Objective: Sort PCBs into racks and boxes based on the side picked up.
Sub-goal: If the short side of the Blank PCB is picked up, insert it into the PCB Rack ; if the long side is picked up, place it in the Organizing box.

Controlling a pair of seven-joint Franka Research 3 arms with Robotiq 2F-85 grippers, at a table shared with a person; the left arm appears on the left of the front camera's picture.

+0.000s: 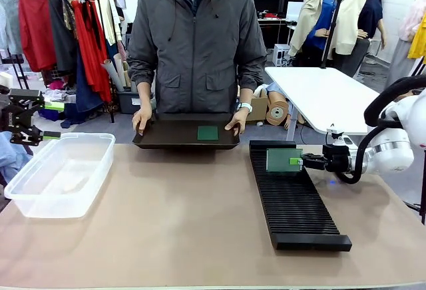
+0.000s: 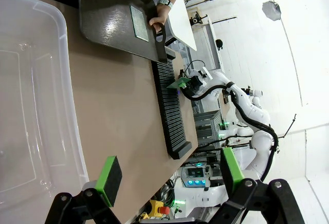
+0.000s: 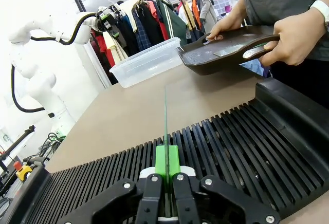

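My right gripper (image 1: 299,162) is shut on a green PCB (image 1: 284,160), which it holds upright over the far end of the long black rack (image 1: 296,203). In the right wrist view this PCB (image 3: 165,121) shows edge-on between the green pads (image 3: 161,161), just above the rack's slots (image 3: 236,147). My left gripper (image 2: 169,175) is open and holds nothing. It hangs by the clear box (image 2: 31,106), at the table's left (image 1: 63,173). A second PCB (image 1: 208,132) lies on a dark flat tray (image 1: 160,137).
A person at the far side holds the tray with both hands (image 1: 142,118), level with the table edge. Bare tan tabletop (image 1: 186,217) lies between the box and the rack. A white table (image 1: 326,94) and clothes rails stand behind.
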